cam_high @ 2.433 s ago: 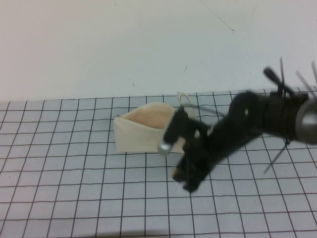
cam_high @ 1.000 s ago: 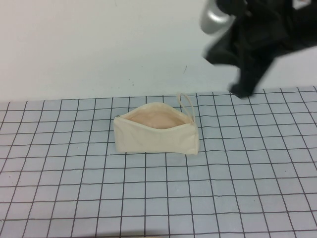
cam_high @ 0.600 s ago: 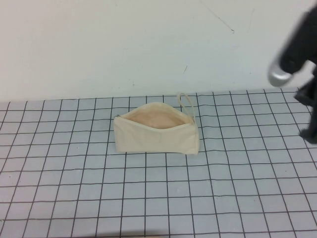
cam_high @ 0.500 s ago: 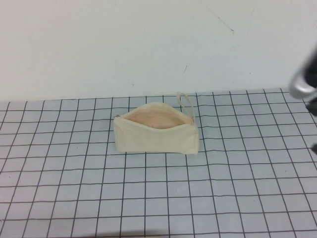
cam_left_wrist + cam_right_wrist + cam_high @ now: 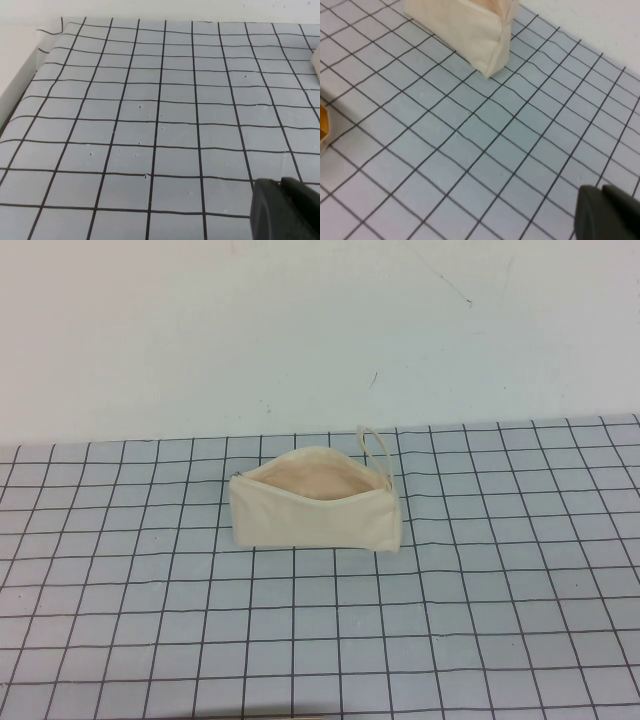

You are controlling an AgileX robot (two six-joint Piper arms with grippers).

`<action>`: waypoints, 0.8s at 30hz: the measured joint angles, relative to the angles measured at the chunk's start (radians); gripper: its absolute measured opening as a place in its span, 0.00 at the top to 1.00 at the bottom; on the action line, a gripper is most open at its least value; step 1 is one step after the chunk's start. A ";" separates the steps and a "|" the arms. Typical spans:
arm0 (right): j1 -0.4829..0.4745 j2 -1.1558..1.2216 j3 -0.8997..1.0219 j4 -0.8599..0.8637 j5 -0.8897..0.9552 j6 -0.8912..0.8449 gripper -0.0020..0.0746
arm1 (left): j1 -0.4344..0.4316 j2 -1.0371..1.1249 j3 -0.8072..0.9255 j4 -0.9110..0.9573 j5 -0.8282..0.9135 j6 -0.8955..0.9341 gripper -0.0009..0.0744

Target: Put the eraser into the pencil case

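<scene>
The pencil case point(image 5: 315, 510), a cream-white pouch with peach lining, stands unzipped on the grid mat near its far edge, its loop strap point(image 5: 375, 448) at the right end. It also shows in the right wrist view point(image 5: 465, 27), and a sliver of it shows in the left wrist view point(image 5: 316, 60). The eraser is not visible in any view. Neither arm shows in the high view. My left gripper point(image 5: 281, 183) is shut and empty over bare mat. My right gripper point(image 5: 602, 189) is shut and empty, well clear of the case.
The grey grid mat point(image 5: 320, 640) covers the table, with a white wall behind it. In the left wrist view the mat's edge point(image 5: 30, 75) meets a white surface. An orange-yellow object point(image 5: 322, 127) sits at the picture's edge in the right wrist view.
My right arm, which was low in front of the case, lifted, swung right and left the high view. The case has not moved.
</scene>
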 joint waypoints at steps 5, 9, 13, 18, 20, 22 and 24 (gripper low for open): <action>0.000 -0.121 0.038 0.005 0.084 0.000 0.97 | 0.000 0.000 0.000 0.000 0.000 0.000 0.99; 0.000 -0.143 0.040 0.006 0.140 0.001 0.97 | 0.000 0.000 0.000 0.000 0.000 0.000 0.99; 0.000 -0.143 0.041 0.006 0.158 0.001 0.97 | 0.000 0.000 0.000 0.000 0.000 0.000 0.99; 0.000 -0.143 0.041 0.008 0.160 0.001 0.97 | 0.000 0.000 0.000 0.000 0.000 0.000 0.99; 0.000 -0.143 0.041 0.008 0.160 0.001 0.97 | 0.000 0.000 0.000 0.000 0.000 0.000 0.99; 0.000 -0.143 0.041 0.008 0.161 0.001 0.97 | 0.000 0.000 0.000 0.000 0.000 0.000 0.99; -0.008 -0.159 0.041 0.011 0.166 0.001 0.97 | 0.000 0.000 0.000 0.000 0.000 0.000 0.99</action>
